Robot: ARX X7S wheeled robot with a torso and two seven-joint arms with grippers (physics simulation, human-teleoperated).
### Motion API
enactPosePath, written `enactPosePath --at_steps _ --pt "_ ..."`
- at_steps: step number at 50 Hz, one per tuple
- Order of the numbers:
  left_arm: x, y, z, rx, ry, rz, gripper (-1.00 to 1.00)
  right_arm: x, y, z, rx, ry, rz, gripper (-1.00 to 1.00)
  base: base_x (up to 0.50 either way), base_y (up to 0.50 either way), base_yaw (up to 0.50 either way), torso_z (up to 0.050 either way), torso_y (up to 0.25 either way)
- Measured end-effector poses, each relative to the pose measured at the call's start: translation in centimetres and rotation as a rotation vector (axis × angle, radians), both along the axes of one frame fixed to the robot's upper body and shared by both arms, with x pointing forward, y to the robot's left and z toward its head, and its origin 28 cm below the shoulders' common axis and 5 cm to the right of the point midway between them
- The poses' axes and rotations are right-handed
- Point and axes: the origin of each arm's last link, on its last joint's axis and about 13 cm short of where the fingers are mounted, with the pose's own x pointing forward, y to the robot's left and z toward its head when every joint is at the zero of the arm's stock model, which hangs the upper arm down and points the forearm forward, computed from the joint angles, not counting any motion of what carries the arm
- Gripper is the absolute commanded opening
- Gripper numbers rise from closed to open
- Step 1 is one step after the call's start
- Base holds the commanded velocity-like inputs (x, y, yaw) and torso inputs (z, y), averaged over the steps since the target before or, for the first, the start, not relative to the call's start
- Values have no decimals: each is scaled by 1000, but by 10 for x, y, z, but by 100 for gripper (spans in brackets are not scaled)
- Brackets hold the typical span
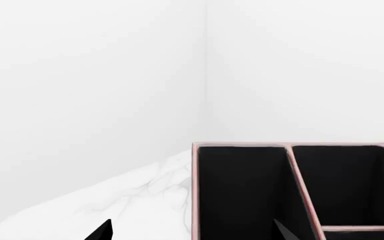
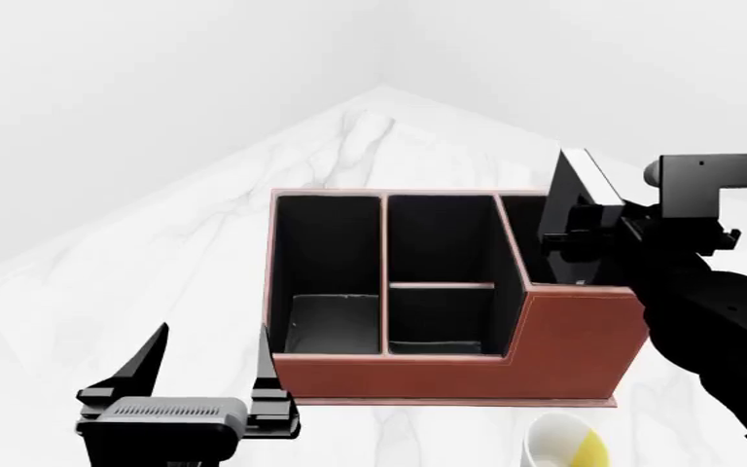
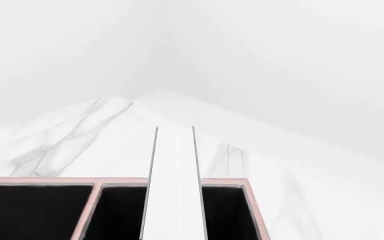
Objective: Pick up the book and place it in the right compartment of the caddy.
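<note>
a: where was the book (image 2: 583,185) at that moment?

b: up in the air, clamped in the right hand (image 2: 568,233), standing on edge over the right compartment (image 2: 523,229) of the caddy (image 2: 451,375). its lower end sat about level with the tall compartment's rim; how far it dipped inside, i couldn't tell.

a: and from the right wrist view?

b: the white page edges (image 3: 175,185) ran straight up the middle of the frame, with the compartment's black interior (image 3: 229,212) showing on both sides of them and the pale stitched rim behind.

a: what about the left hand (image 2: 205,375)?

b: it hung low at the near left corner of the caddy, its two black fingers (image 2: 144,365) spread wide and holding nothing. in its own wrist view the fingertips (image 1: 102,231) just poked into the frame, looking into the caddy's narrow end section (image 1: 239,195) and the divided middle one beside it.

a: anything else on the counter (image 2: 127,263)?

b: white marble with grey veins, and a white-and-yellow mug (image 2: 562,446) just in front of the caddy, near its taller end, apart from the book.
</note>
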Motion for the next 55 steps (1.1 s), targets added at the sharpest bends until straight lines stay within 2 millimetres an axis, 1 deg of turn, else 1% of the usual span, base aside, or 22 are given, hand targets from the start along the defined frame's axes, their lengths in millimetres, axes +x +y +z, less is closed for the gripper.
enactPosePath --at_steps 26,55 --pt "1 0 -1 1 3 0 100 4 -4 -17 6 38 -14 -100 0 0 0 0 2" --pt "0 0 -1 1 4 1 100 6 -6 -28 12 63 -21 -100 0 0 0 0 2"
